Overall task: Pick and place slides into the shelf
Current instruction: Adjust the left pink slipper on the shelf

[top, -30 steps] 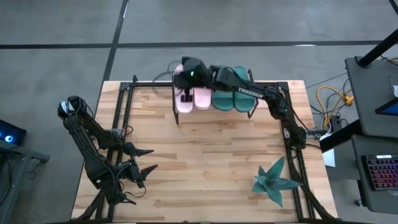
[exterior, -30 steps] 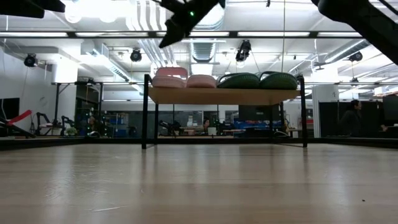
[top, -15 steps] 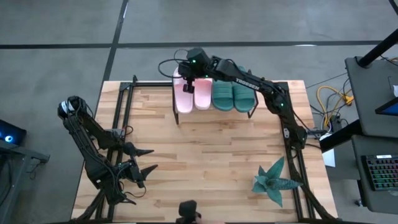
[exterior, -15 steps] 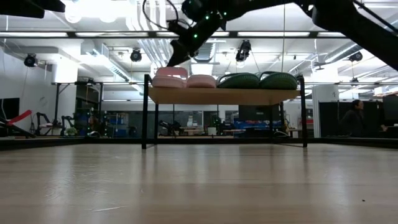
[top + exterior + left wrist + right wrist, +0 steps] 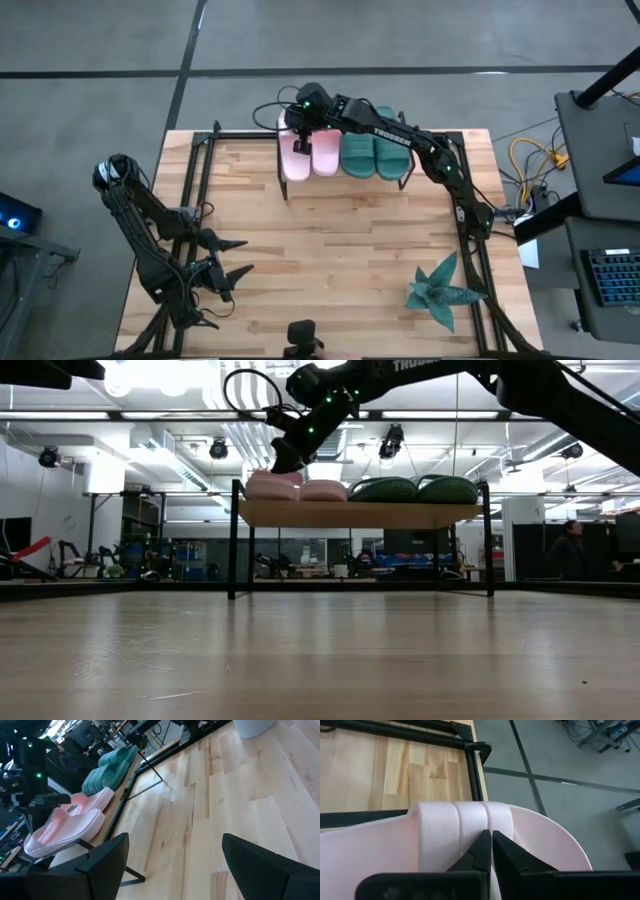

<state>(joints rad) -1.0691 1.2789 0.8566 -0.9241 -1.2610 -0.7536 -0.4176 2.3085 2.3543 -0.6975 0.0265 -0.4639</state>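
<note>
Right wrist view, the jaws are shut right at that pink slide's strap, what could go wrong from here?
1. The right gripper sits against the strap of the outer pink slide, which lies at the shelf end; a push could tip it off.
2. Lifting away might snag the strap and drag the slide into the second pink slide.

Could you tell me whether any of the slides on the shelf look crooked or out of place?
Nothing stands out. Both pink slides and both teal slides sit side by side on the shelf, parallel. The right gripper is shut just above the outer pink slide's strap; the left gripper waits open near the table's front.
</note>
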